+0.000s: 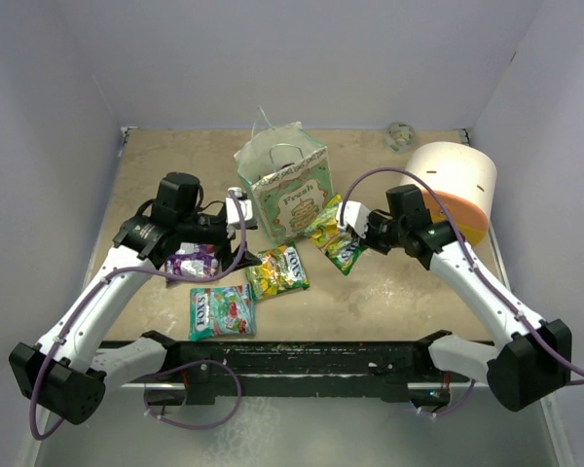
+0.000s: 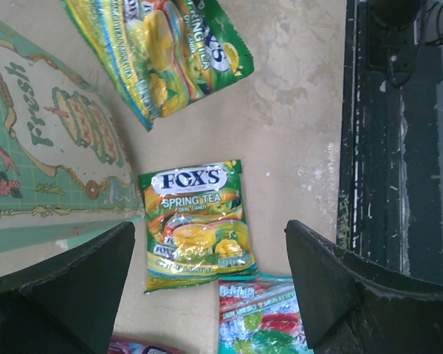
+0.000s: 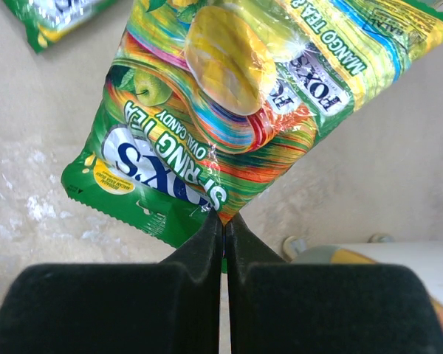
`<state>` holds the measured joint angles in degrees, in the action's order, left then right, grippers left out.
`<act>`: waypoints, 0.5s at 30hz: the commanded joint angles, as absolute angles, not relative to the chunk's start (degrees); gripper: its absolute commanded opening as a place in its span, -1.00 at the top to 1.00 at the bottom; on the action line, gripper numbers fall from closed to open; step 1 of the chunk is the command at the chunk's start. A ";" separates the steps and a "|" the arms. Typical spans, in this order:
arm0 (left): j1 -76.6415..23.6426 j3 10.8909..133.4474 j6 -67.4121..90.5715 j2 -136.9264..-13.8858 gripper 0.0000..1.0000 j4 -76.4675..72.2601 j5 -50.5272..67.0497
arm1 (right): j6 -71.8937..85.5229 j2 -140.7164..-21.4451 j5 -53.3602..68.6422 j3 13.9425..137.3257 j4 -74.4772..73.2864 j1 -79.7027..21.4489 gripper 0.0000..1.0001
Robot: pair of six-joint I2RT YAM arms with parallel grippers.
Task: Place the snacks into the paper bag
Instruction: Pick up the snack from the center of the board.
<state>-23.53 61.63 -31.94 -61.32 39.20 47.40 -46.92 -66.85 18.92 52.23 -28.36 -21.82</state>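
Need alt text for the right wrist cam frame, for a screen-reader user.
The right end effector, shut, pinches the near edge of a green Fox's Spring Tea candy packet, with Mango Tea lettering on its upper part. Behind lies the beige tabletop, with the corner of another packet at top left and part of a cream-and-orange cylinder at lower right.

Left gripper (image 2: pixel 207 251): jaws wide apart. Between them, flat on the tan table (image 2: pixel 295 96), a yellow-green Spring Tea packet (image 2: pixel 198 225), just beside the paper bag (image 2: pixel 52 147). Teal-and-red packet (image 2: pixel 258 317) at its lower edge. Second yellow-green packet (image 2: pixel 162 51) tilted at top. Black rail (image 2: pixel 384 147) on the right.
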 commanded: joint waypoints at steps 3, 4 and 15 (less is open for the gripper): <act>-25.21 67.76 -22.57 -64.57 -0.67 34.21 52.40 | -42.24 -62.15 19.63 59.45 -22.64 -28.55 1.00; -25.34 68.82 -21.14 -65.40 -0.66 33.85 52.63 | -41.52 -61.61 19.57 59.95 -22.00 -29.77 1.00; -25.93 74.37 -6.75 -72.29 -0.69 29.63 54.84 | -35.23 -57.54 28.39 63.63 -15.67 -33.04 1.00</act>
